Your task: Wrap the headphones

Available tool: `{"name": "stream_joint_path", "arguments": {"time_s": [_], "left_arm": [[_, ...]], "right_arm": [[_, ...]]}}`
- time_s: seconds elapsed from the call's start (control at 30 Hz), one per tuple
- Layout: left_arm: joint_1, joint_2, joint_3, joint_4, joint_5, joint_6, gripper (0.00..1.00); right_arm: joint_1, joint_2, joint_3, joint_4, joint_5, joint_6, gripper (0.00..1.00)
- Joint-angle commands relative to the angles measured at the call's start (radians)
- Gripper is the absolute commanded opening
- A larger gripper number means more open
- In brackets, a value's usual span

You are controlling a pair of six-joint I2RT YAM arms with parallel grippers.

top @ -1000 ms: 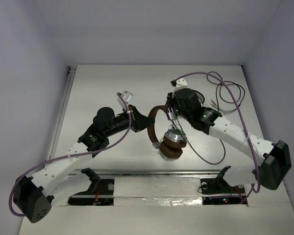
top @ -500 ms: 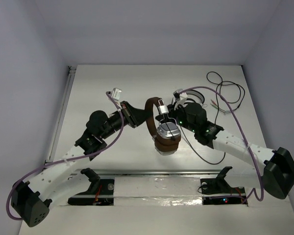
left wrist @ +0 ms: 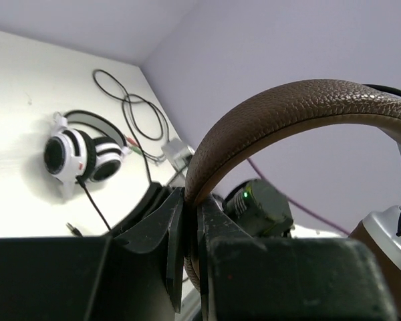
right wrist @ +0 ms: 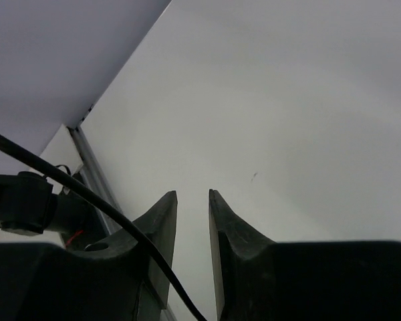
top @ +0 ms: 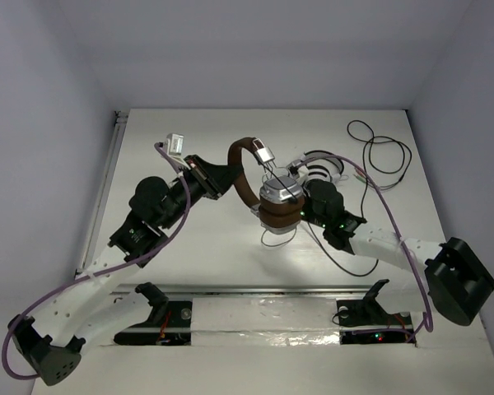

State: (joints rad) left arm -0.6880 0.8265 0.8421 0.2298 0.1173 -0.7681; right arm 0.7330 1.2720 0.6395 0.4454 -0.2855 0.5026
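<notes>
**Things We Cannot See Well**

From above, the right hand (right wrist: pixel 192 197) hides behind the brown-banded headphones with silver cups (top: pixel 272 197). The right arm (top: pixel 379 243) covers part of the white-and-black striped headphones (top: pixel 321 169). In the left wrist view, the brown band and one silver cup run off the right edge. In the right wrist view, the thin black cable (right wrist: pixel 87 194) leaves at the left and bottom edges, so its ends are out of sight.

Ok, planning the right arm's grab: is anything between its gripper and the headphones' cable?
Nothing visible does. The black cable runs right beside the right gripper, crossing in front of one finger and into the gap between the open fingers.
</notes>
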Motion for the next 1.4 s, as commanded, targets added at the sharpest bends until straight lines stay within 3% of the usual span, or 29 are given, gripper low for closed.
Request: {"name": "stream_joint_path", "arguments": {"time_s": [0.0, 0.33, 0.43, 0.57, 0.6, 1.03, 1.37], "left_arm": [[-0.005, -0.035, 0.077, 0.025, -0.102, -0.008, 0.0], [-0.005, 0.006, 0.176, -0.073, -0.309, 0.026, 0.0], [-0.005, 0.017, 0.183, -0.075, -0.367, 0.033, 0.0], [-0.005, 0.039, 0.19, -0.079, -0.439, 0.038, 0.0], [-0.005, 0.043, 0.189, -0.075, -0.456, 0.035, 0.0], [-0.005, 0.04, 0.092, -0.058, -0.795, 0.049, 0.0], [-0.005, 0.059, -0.012, -0.075, -0.861, 0.029, 0.0]], "right_arm": [[-0.004, 0.001, -0.024, 0.136, -0.083, 0.04, 0.32], [0.019, -0.009, -0.126, 0.265, -0.176, 0.162, 0.31], [0.054, -0.017, -0.144, 0.273, -0.202, 0.194, 0.24], [0.121, -0.036, -0.159, 0.256, -0.179, 0.203, 0.05], [0.135, -0.033, -0.161, 0.253, -0.17, 0.205, 0.04], [0.315, -0.118, -0.212, 0.285, -0.063, 0.316, 0.05], [0.377, -0.168, -0.204, 0.305, -0.104, 0.39, 0.09]]}}
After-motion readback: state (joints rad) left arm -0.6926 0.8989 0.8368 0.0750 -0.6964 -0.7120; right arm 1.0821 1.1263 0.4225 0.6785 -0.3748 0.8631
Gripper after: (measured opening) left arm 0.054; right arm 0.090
